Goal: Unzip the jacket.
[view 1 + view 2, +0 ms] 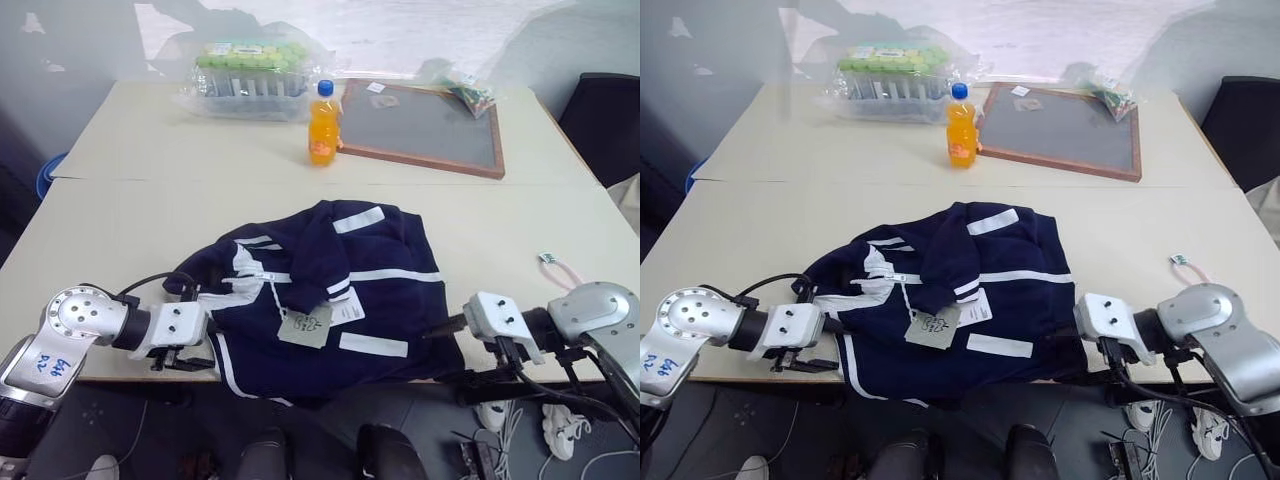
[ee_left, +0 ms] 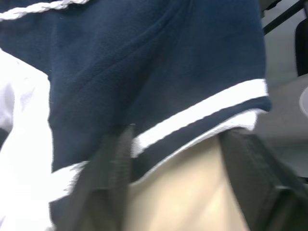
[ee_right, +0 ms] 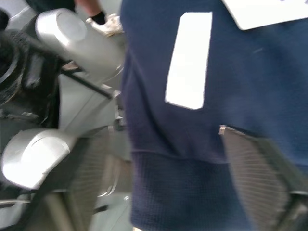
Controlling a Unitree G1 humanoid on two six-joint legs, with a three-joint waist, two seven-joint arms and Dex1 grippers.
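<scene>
1. Left eye view: the jacket (image 1: 325,295) lies crumpled in the lower middle of the frame on the beige desk (image 1: 130,215), its near hem hanging over the front edge. Its white zipper trim (image 1: 245,275) runs roughly left to right across the upper left part of the heap, with a paper tag (image 1: 305,325) just below it. The left gripper (image 1: 185,358) sits at lower left, just beside the jacket's left hem; the right gripper (image 1: 450,325) sits at lower right against the jacket's right edge. By my judgement the left one is nearer the zipper.

2. Right eye view: an orange bottle (image 1: 960,125), a plastic-wrapped pack of bottles (image 1: 890,80) and a wood-framed board (image 1: 1065,130) stand at the top of the frame, well apart from the jacket. The desk between them and the jacket is bare.

3. Left wrist view: the left fingers (image 2: 113,178) are spread apart and released, with the desk's beige surface between them. The white-striped hem lies just beyond their tips, and one finger overlaps its edge; nothing is clamped.

4. Right wrist view: the right fingers (image 3: 255,168) stand wide apart and grasp nothing. The navy fabric with a rectangular white patch (image 3: 190,60) fills the space between and beyond them; whether they touch it I cannot tell. A silver housing (image 3: 77,33) shows at upper left.
</scene>
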